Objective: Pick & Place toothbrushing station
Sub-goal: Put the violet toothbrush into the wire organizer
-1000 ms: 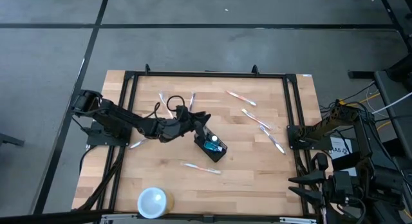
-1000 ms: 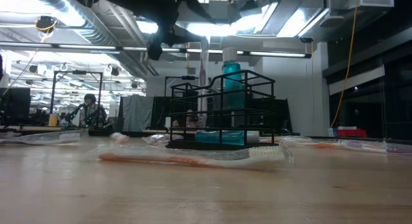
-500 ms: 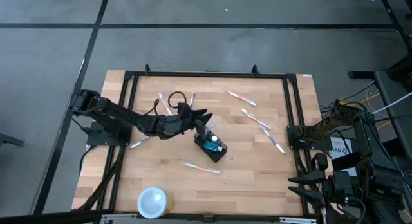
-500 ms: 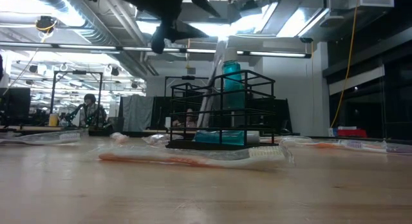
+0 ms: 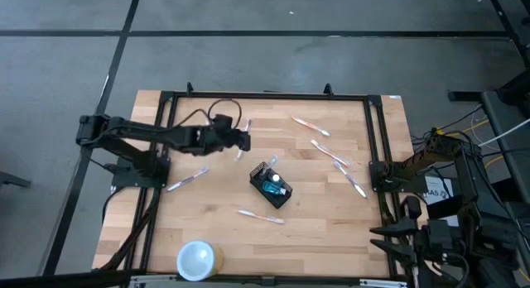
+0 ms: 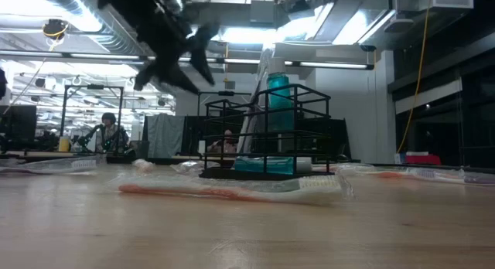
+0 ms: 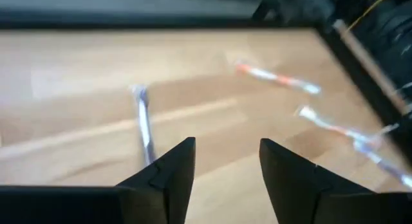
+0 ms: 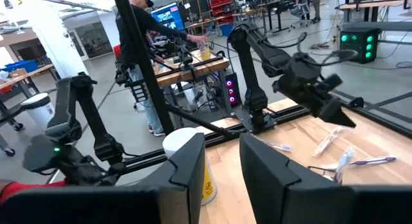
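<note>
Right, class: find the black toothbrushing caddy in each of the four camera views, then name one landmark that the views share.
High view: black caddy mid-table, just right of centre.
Low view: caddy centre, with a teal bottle in it.
Left wrist view: not in it.
Right wrist view: partly in it, at the lower right.
Shared landmark: the left gripper, in high, low and right wrist views.

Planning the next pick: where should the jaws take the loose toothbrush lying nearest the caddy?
Probably mid-handle on the toothbrush, coming straight down, jaws across its length: it lies flat on the table, clear of the caddy.
</note>
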{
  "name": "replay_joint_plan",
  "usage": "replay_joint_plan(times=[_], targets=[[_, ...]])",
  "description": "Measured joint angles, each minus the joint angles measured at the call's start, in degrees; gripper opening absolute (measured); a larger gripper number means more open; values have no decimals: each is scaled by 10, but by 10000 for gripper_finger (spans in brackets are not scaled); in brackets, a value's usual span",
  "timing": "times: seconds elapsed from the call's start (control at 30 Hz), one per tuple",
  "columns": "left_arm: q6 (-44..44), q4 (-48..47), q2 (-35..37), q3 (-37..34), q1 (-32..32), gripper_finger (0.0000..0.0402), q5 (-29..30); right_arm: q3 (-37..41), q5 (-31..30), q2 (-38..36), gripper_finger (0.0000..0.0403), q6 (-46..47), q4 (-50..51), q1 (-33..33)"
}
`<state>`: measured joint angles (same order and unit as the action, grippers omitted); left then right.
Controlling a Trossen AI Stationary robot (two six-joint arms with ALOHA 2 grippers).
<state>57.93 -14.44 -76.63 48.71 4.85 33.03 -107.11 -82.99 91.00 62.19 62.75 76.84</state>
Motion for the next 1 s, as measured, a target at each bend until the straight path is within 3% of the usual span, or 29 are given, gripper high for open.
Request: replay_joint_plan(times=[0.13,0.27,0.37,0.53,1.0], targets=[[-23,-51,-19,0,62,168,-112,0,2,0,100,4,1,-6],[-40,-122,-41,0,76,180,-165,0,11,0,100,17,0,-8],[-45,-119,-63,0,67,185,-192,0,10,0,100,15,0,-8],[-30,-111,-106,0,46,186,-226,0,3,0,100,6,0,-8],[-1,-95,-164,0,11,187,-222,0,10,0,100,14,-1,-8]])
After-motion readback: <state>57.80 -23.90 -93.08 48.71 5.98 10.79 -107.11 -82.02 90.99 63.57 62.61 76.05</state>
